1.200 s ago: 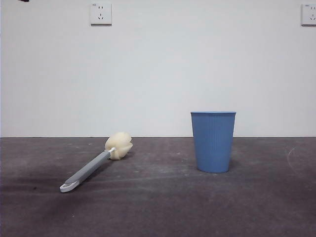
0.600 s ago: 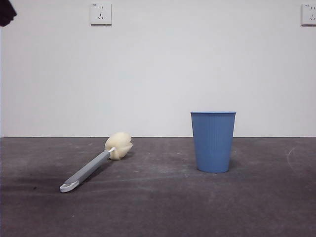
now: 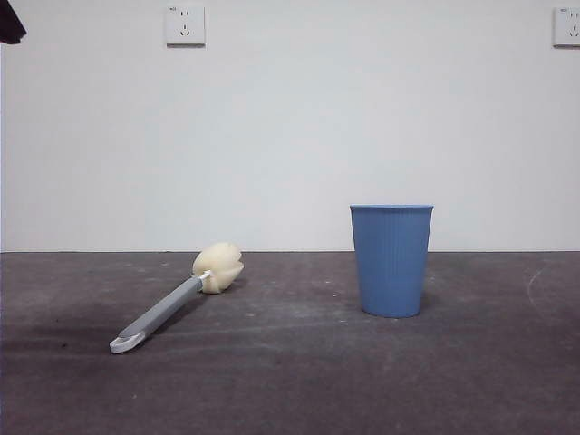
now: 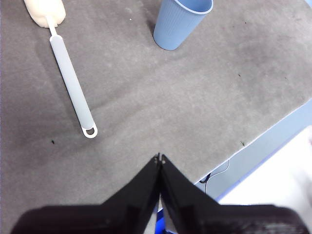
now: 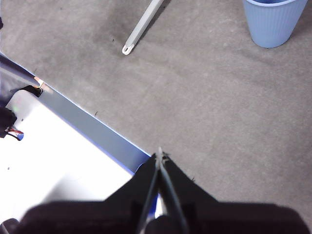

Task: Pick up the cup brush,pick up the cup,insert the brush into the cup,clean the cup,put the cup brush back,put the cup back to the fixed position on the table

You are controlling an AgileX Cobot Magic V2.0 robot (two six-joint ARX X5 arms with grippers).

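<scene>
The cup brush (image 3: 172,302) lies flat on the table (image 3: 290,381) at the left, its cream sponge head pointing away and its white looped end nearest the front. The blue ribbed cup (image 3: 391,260) stands upright to its right, well apart from it. In the left wrist view the cup brush (image 4: 70,83) and the cup (image 4: 179,22) lie far ahead of my left gripper (image 4: 160,158), which is shut and empty. My right gripper (image 5: 159,155) is also shut and empty above the table's edge, with the cup (image 5: 272,20) and the brush handle (image 5: 141,27) far off.
A black arm tip (image 3: 9,23) shows at the top left corner of the front view. Two wall sockets (image 3: 185,25) sit on the white wall behind. The table's blue-edged rim (image 5: 92,129) and a pale floor show in the wrist views.
The black arm tip at the top left corner has come further into the front view. The brush and the cup have not moved.
</scene>
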